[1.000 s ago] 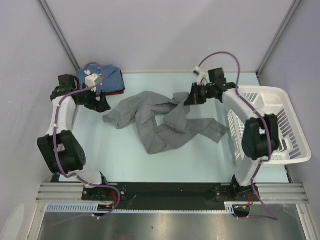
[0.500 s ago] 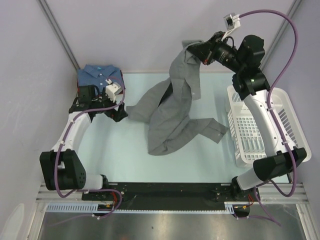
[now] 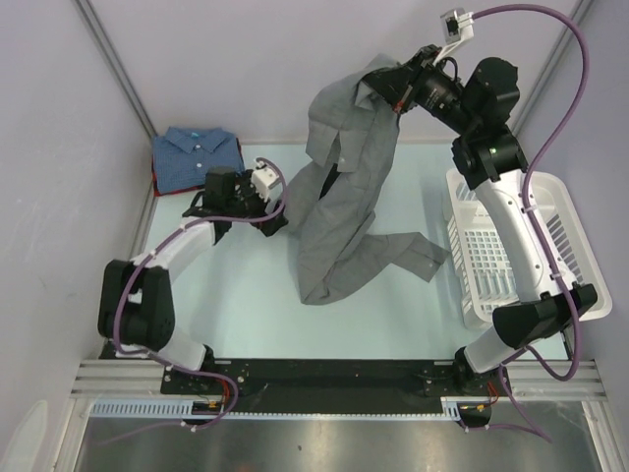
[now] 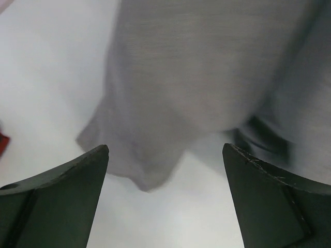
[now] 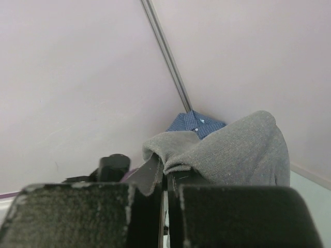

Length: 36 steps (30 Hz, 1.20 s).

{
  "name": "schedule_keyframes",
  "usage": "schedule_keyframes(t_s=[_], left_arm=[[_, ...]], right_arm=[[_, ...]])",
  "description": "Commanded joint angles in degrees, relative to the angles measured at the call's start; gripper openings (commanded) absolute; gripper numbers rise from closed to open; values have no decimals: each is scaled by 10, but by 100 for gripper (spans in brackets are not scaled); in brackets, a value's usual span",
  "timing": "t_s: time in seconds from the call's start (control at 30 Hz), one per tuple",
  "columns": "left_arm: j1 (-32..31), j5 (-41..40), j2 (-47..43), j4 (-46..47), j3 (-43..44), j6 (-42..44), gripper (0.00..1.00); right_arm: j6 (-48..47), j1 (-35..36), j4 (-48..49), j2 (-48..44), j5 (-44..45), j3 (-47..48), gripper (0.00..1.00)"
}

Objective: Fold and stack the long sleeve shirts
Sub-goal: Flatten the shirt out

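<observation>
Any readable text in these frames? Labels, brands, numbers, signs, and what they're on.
No readable text in any view.
grey shirt: no print or tag visible.
blue shirt: no label to read, only a pale speck at the collar.
white basket: no marking visible.
white strip on the front rail: too small to tell if it carries marks.

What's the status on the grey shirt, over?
Right tool shut on grey shirt, held high, lower part on table. Left tool open, just short of a sleeve end. Blue shirt folded, far left corner. Nothing blocking.
</observation>
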Motion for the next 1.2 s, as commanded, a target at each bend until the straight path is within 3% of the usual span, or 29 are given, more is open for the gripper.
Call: schedule_keyframes(t_s=[0.0,0.13,0.2,0.23,0.27,0.33,0.37,0.43,0.63,0.77,0.97,1.17], left_arm=[[2,-112,74,110,53,-37,99],[3,-77,159,118,92,-51,96],[4,-18,181,104,123,-60,82],[4,48,186,65,154,-54,73],[5,68,190,35,169,-49,52],[11,102,183,-25,188,-48,32],[15,110,173,-38,187,-52,13],[40,122,133,-64,172,-73,0],[114,140,-23,-158,149,-49,0],[116,131,-170,-249,149,-19,0],[116,84,-359,-291,132,-42,0],[116,81,-461,-388,139,14,0]], right_arm=[[-14,12,-4,-7,16,48,0],[-34,20,-26,-5,33,72,0],[-46,20,-34,-5,46,79,0],[-52,20,-41,-5,50,82,0],[-59,19,-43,-6,55,83,0],[-63,10,-45,-12,62,76,0],[-70,7,-48,-16,64,72,0],[-82,-3,-49,-34,71,51,0],[-113,-43,-28,-121,98,-48,0],[-150,-52,-28,-189,126,-78,0],[-203,-50,-38,-304,213,-115,0],[-229,-80,-77,-391,208,-101,0]])
